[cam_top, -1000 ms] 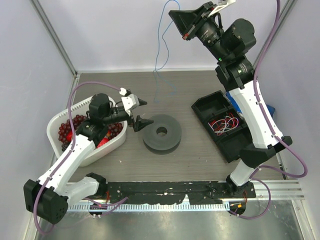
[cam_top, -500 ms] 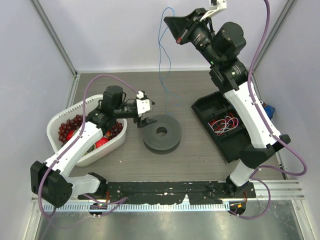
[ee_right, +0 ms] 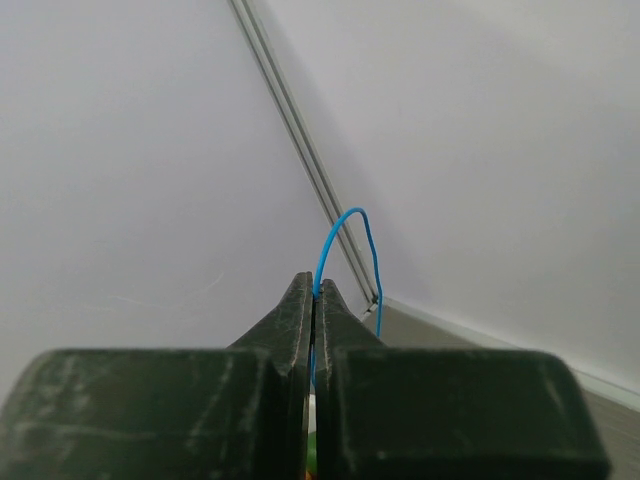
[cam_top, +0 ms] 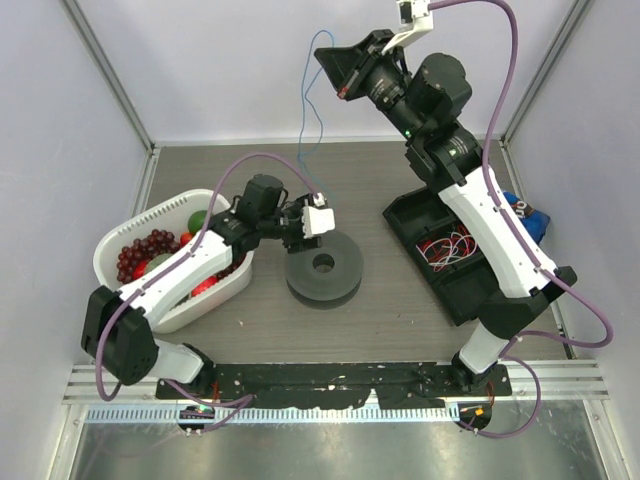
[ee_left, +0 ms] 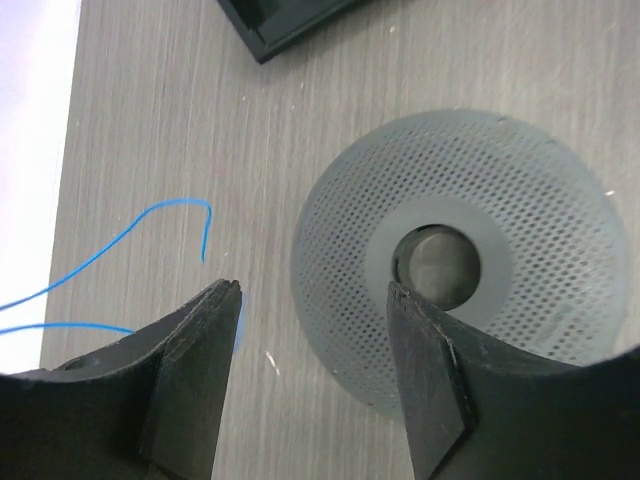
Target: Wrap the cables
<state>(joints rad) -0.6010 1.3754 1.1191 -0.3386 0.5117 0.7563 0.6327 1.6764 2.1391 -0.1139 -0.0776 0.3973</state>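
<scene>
**Blue cable was up in the air, spool sitting untouched**

The blue cable [ee_right: 352, 210] was pinched in the right gripper [ee_right: 315, 285], whose fingers were pressed flat together with the thin strand coming out between the tips. That arm was raised high against the back wall. From the top view the cable arched up out of the tips and then dangled in a wavy line toward the far edge of the table [cam_top: 250, 330]. In the left wrist view the loose end curled over the wood grain just beside one finger. I couldn't tell whether it actually touched the surface.

The left gripper [ee_left: 312, 290] had its jaws spread with nothing between them. It hovered low over the table, straddling the edge of the dark round spool [cam_top: 345, 275], which lay flat mid-table with its centre hole facing up.

Behind the left arm sat a white basket [cam_top: 115, 250] full of red balls and a couple of green ones. Over on the right, a black tray [cam_top: 430, 215] held a tangle of red and white wires.
</scene>
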